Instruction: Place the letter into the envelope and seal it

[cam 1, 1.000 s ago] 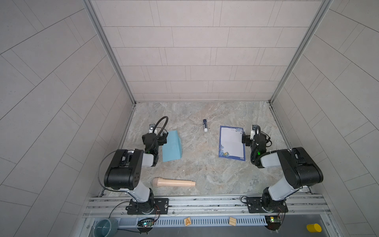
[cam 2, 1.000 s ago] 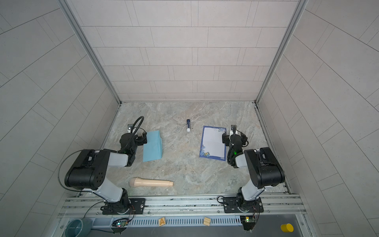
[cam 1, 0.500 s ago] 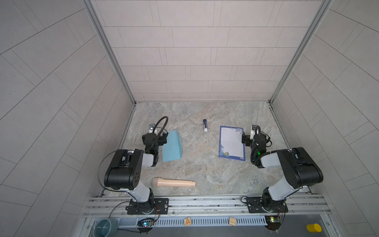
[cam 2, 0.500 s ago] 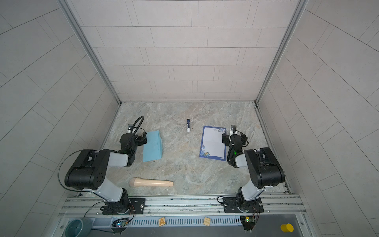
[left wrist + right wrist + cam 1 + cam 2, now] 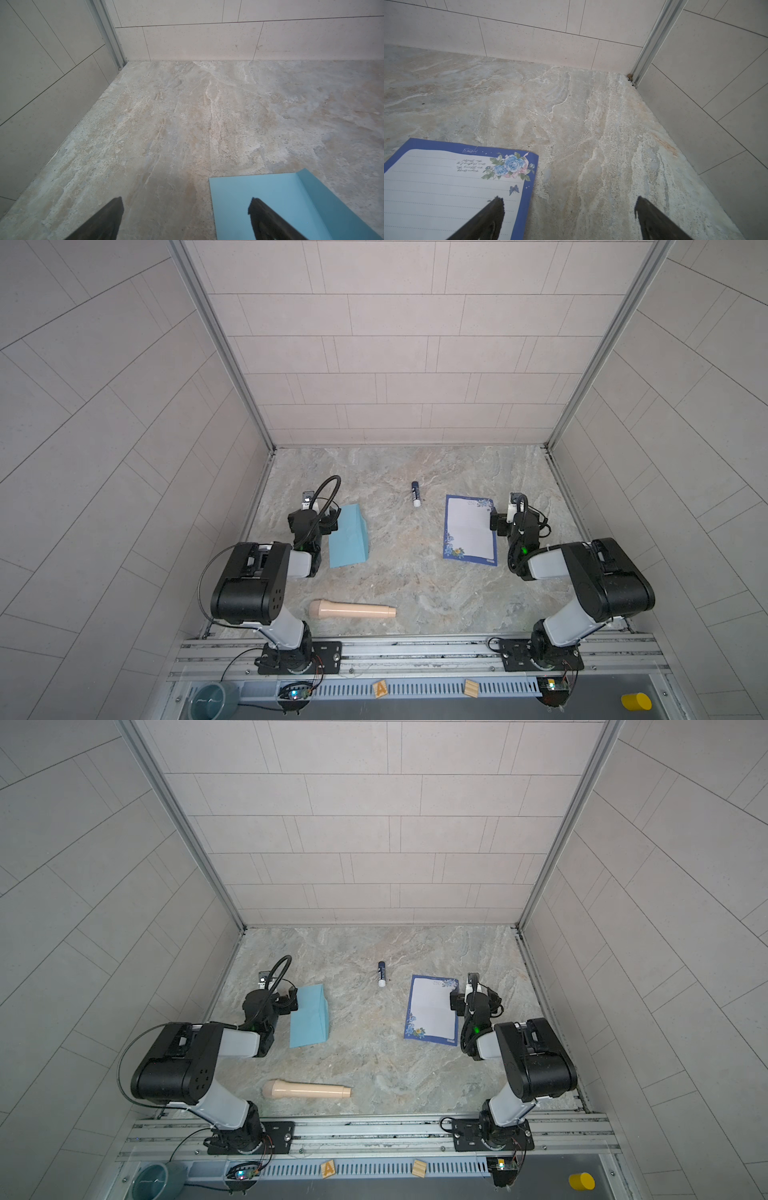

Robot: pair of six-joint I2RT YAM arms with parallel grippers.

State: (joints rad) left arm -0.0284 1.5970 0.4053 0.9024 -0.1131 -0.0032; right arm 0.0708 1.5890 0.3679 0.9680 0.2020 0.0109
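Note:
The light blue envelope (image 5: 348, 536) (image 5: 309, 1016) lies flat on the stone floor at the left, with one long side folded up. My left gripper (image 5: 312, 519) (image 5: 186, 202) hangs low at its left edge, open; one fingertip is over the envelope (image 5: 291, 203), the other over bare floor. At the right lies the letter (image 5: 469, 531) (image 5: 432, 1011), a white lined sheet with a dark blue border and blue roses. My right gripper (image 5: 517, 522) (image 5: 569, 199) is open at its right edge, one fingertip above the letter (image 5: 446, 191). Neither gripper holds anything.
A small blue and white glue stick (image 5: 416, 494) lies at the back between the two papers. A beige roller-like handle (image 5: 352, 609) lies near the front rail. Tiled walls close in on both sides, close to each arm.

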